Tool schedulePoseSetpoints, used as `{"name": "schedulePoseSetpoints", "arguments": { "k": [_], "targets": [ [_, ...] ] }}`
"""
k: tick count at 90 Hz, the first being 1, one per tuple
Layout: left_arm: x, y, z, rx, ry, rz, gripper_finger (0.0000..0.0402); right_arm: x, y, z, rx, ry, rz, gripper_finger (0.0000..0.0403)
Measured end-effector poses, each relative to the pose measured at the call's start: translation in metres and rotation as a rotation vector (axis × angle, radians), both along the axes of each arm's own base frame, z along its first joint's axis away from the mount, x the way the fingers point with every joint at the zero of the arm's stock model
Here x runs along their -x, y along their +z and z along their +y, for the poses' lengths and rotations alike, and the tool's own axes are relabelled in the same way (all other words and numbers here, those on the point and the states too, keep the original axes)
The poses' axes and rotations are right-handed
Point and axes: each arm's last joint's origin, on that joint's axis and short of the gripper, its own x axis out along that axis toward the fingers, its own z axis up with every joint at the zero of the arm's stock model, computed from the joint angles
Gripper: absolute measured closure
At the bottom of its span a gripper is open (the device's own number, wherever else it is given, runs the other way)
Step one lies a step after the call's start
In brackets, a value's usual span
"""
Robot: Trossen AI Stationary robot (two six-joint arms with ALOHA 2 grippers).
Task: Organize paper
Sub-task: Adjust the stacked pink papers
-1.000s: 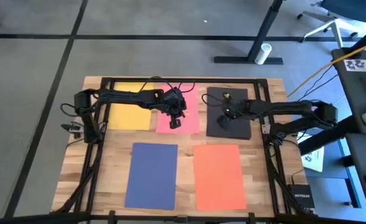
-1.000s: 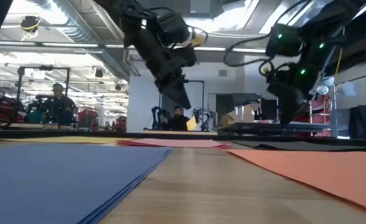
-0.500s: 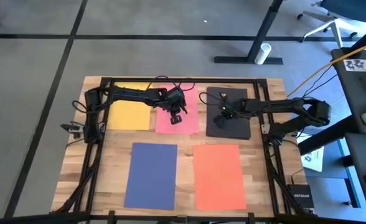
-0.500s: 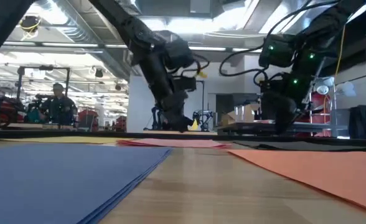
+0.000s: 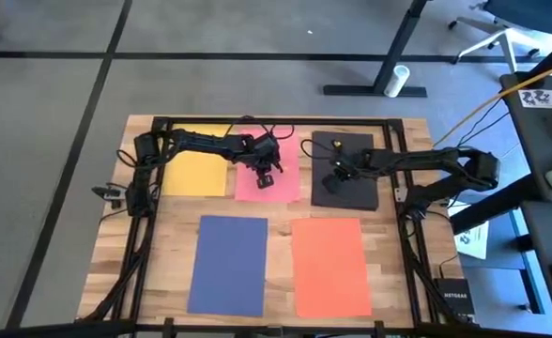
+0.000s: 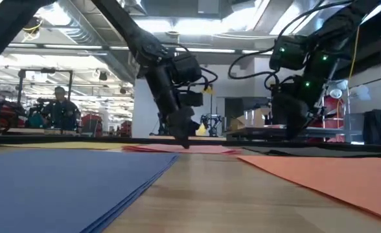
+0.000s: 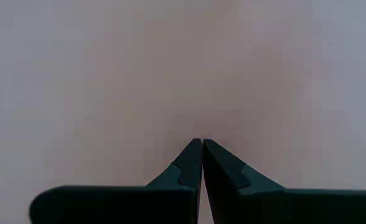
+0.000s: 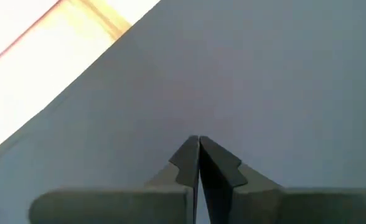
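Five coloured sheets flat on the wooden table: yellow sheet, pink sheet and black sheet along the far side, navy sheet and orange sheet nearer. Left gripper down on the pink sheet, fingers pressed together, empty. Right gripper hovering above the black sheet, fingers likewise closed on nothing.
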Motion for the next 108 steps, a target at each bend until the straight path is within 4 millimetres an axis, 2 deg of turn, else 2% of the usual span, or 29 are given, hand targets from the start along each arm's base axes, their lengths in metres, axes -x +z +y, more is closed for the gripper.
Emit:
{"name": "schedulePoseSetpoints", "arguments": {
  "k": [53,76,86,98,108],
  "targets": [
    [0.008,-0.001,0.008,0.003,0.056,0.042,0.0402,0.0,0.0,0.0,-0.002,0.0,0.005,0.0402],
    [0.008,0.002,0.004,-0.001,0.05,0.045,0.0402,0.0,0.0,0.0,-0.002,0.001,0.005,0.0402],
    [0.012,0.012,0.0,-0.002,0.042,0.047,0.0402,0.0,0.0,0.0,0.001,0.0,0.005,0.0402],
    [0.012,0.038,-0.001,-0.034,0.031,-0.027,0.0402,0.0,0.002,0.0,0.008,0.003,-0.002,0.0402],
    [0.007,0.051,0.001,-0.049,0.021,-0.058,0.0402,-0.001,0.008,-0.001,0.021,0.011,-0.016,0.0402]
  ]
}}
